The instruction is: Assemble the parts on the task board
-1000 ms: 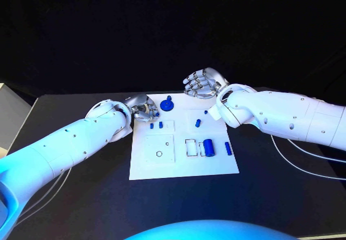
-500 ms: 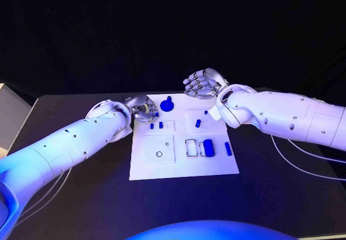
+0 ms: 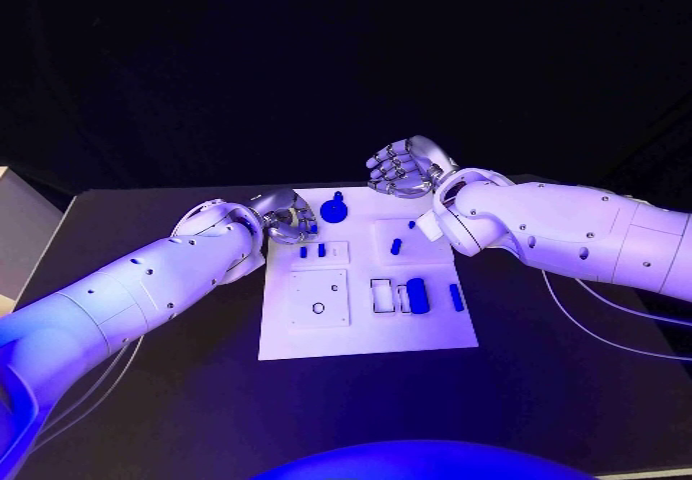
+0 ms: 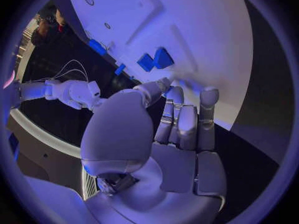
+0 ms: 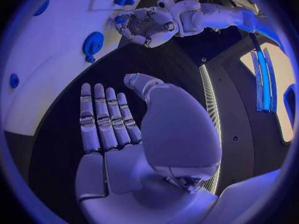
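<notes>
1. Fingers (image 5: 102,119) of the right hand (image 3: 407,166) lie straight and spread, empty, above the board's far edge.
2. Left hand (image 3: 289,217) fingers (image 4: 187,119) curl at the white task board's (image 3: 368,335) corner; whether they grip anything is unclear.
3. Round blue disc part (image 3: 333,211) sits between the hands; white board surface beneath.

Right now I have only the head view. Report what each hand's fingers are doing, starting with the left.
Observer: In the left wrist view the left hand has its fingers curled, tips at the task board's edge, near two small blue parts.
Operator: Say whether it holds one.
Observer: Cannot tell; the thumb tip lies close to the fingertips and covers that spot.
Operator: Now the right.
Observer: The right hand holds nothing; its fingers are straight, with the black table behind them, not the board.
</notes>
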Robot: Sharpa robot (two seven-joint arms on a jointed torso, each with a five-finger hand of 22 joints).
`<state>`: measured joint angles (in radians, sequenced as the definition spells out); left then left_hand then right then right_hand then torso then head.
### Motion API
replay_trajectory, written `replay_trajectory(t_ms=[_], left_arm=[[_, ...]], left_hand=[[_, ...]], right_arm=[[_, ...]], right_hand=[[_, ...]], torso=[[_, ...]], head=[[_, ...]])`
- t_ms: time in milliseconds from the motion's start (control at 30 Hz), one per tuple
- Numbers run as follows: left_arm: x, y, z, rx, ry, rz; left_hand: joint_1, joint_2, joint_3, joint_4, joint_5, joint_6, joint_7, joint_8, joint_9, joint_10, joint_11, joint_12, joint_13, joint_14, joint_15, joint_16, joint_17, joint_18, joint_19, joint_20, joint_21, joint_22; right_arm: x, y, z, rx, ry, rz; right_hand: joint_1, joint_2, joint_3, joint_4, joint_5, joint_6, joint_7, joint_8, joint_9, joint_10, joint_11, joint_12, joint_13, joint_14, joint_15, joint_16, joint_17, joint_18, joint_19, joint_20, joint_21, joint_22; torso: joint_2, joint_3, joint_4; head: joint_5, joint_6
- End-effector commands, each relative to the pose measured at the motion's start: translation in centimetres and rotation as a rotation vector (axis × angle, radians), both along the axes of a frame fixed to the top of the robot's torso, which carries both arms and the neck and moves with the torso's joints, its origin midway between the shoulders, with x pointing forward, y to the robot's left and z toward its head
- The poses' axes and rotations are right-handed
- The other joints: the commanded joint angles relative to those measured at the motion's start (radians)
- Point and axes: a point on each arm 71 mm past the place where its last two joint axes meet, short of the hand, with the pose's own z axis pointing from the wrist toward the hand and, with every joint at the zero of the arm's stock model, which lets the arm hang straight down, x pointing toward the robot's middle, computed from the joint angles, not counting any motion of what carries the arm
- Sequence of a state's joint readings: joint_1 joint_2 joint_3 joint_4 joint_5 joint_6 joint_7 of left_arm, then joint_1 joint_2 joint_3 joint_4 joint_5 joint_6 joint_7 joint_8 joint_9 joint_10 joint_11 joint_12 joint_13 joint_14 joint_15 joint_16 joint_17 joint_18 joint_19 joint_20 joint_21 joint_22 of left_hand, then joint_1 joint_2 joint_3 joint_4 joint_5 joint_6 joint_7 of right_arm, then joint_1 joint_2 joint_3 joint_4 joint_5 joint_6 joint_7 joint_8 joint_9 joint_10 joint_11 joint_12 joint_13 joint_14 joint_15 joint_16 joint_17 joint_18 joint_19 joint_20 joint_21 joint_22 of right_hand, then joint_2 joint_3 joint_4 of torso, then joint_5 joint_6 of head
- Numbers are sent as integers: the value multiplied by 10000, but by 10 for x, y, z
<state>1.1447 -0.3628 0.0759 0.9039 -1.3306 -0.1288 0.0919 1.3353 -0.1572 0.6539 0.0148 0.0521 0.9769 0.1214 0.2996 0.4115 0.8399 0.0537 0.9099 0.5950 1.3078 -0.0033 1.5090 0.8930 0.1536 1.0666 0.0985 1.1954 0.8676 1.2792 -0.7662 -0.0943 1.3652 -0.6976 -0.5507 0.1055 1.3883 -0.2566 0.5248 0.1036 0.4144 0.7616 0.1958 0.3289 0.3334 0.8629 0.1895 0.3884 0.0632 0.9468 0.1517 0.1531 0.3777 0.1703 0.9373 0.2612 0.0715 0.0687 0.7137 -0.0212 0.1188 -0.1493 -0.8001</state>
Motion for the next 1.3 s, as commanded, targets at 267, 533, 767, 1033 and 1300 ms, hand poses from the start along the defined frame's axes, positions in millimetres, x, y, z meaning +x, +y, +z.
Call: replay_trajectory(t_ms=[267,533,767,1033,1300], left_arm=[[-1,-3,1,-241,-74,-88],[-1,-4,3,-478,-136,-83],[-1,-5,3,-599,-143,-78],[-1,-5,2,-595,55,-91],[0,-5,-2,-429,294,-104]], left_hand=[[105,-32,6,-74,25,28,44,57,18,-61,-3,47,16,-59,-17,-1,-14,-28,-25,14,62,21],[76,-6,9,-49,21,39,49,65,23,-52,2,56,26,-49,-12,4,9,-36,-4,16,82,55],[61,-5,4,-40,19,37,48,65,24,-52,2,59,32,-44,-11,7,21,-35,-8,18,82,53],[51,-9,-1,-36,18,33,48,64,24,-53,2,61,36,-41,-10,10,28,-35,-9,19,83,54],[44,-12,-5,-35,18,35,44,67,26,-61,2,61,40,-42,-9,11,30,-24,-49,21,56,3]], right_arm=[[0,1,0,10,-53,147],[0,2,0,12,-49,156],[0,2,0,12,-47,153],[0,2,0,11,-45,154],[0,2,0,14,-46,164]], right_hand=[[-95,17,-16,70,58,59,479,-45,-11,43,10,-66,3,39,16,-35,-13,136,-17,31,-29,-17],[-95,17,-16,70,58,59,479,-45,-11,43,10,-66,3,39,16,-35,-13,136,-17,31,-29,-17],[-95,17,-16,70,58,59,479,-45,-11,43,10,-66,3,39,16,-35,-13,136,-17,31,-29,-17],[-95,17,-16,70,58,59,479,-45,-11,43,10,-66,3,39,16,-35,-13,136,-17,31,-29,-17],[-103,18,-23,68,56,57,479,-47,-16,42,11,-77,4,37,18,-45,-21,136,-28,34,-32,-18]], torso=[[1,-1,0],[3,0,0],[2,0,4],[-2,-1,3],[7,-4,-7]], head=[[-7,4],[-3,4],[4,6],[1,-11],[-14,-45]])
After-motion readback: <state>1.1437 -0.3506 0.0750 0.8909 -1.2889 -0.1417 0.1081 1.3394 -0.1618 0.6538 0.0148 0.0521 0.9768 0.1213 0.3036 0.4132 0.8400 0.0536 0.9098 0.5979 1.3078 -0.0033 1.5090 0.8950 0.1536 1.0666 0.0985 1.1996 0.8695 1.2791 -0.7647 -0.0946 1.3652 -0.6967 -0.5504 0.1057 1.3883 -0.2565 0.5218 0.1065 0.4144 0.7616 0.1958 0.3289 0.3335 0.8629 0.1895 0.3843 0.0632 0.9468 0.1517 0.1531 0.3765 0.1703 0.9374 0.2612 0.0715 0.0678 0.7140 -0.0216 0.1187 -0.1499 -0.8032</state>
